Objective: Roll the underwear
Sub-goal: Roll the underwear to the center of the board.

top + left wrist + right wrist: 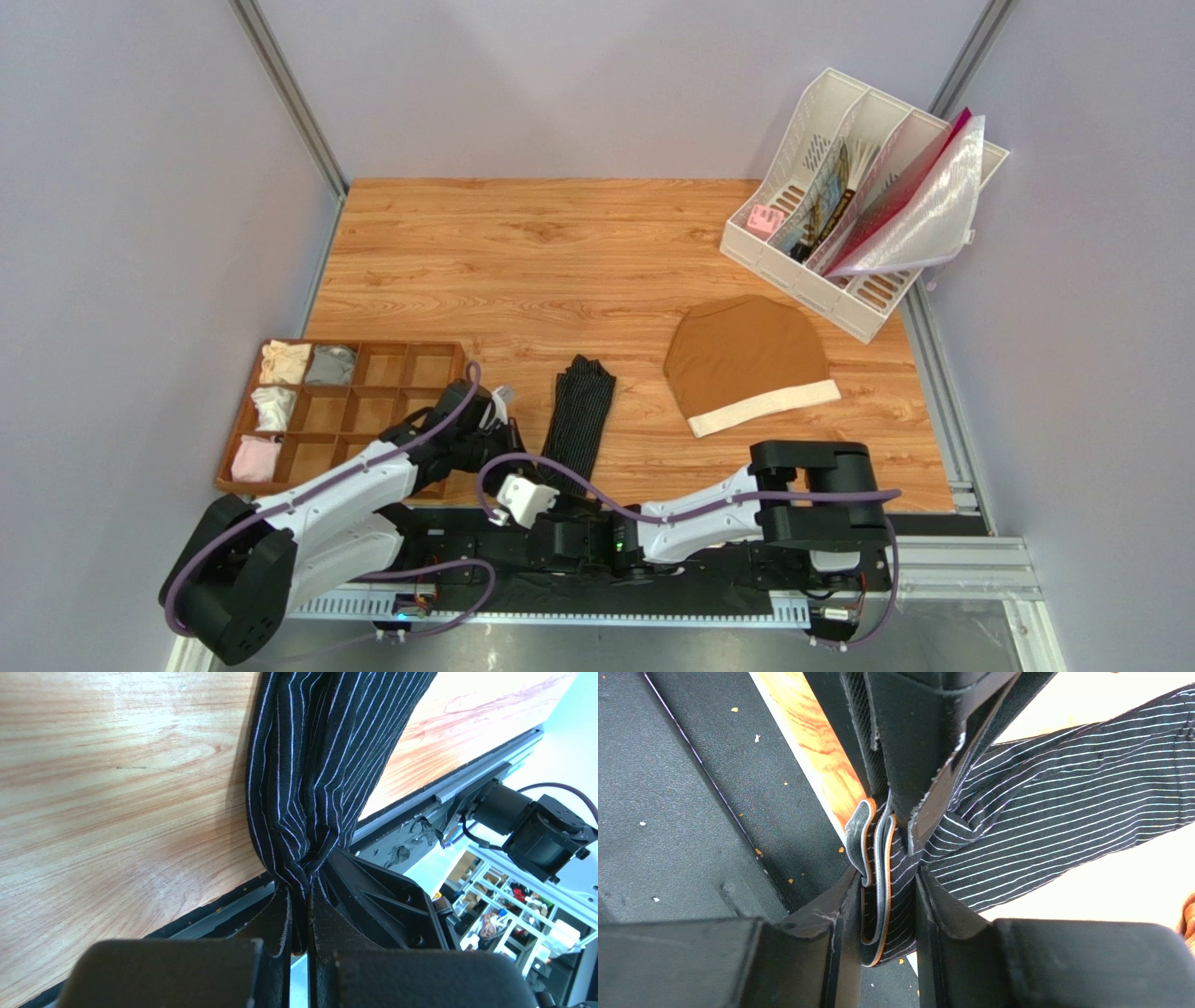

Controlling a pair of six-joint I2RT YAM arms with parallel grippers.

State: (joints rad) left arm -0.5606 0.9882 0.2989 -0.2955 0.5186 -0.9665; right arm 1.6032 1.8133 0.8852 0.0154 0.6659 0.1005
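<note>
**A:** From above, where do we find the underwear (579,410)?

**B:** We see it folded into a long dark strip on the table (561,252). It lies between the divided tray (382,368) and the brown briefs (744,361), apart from both. Its near end sits at the table's front edge, where the left gripper (519,445) and the right gripper (547,476) meet.

**A:** And in the left wrist view?

**B:** There we see the fingers (278,918) pressed together on the strip's bunched near end. The pale pinstripes run away across the wood.

**A:** And the right wrist view?

**B:** We see those fingers (840,910) only a narrow way apart. The folded grey waistband (878,875) and the striped cloth fill the gap and touch both of them. The left gripper's tip pinches the same end just beyond.
</note>
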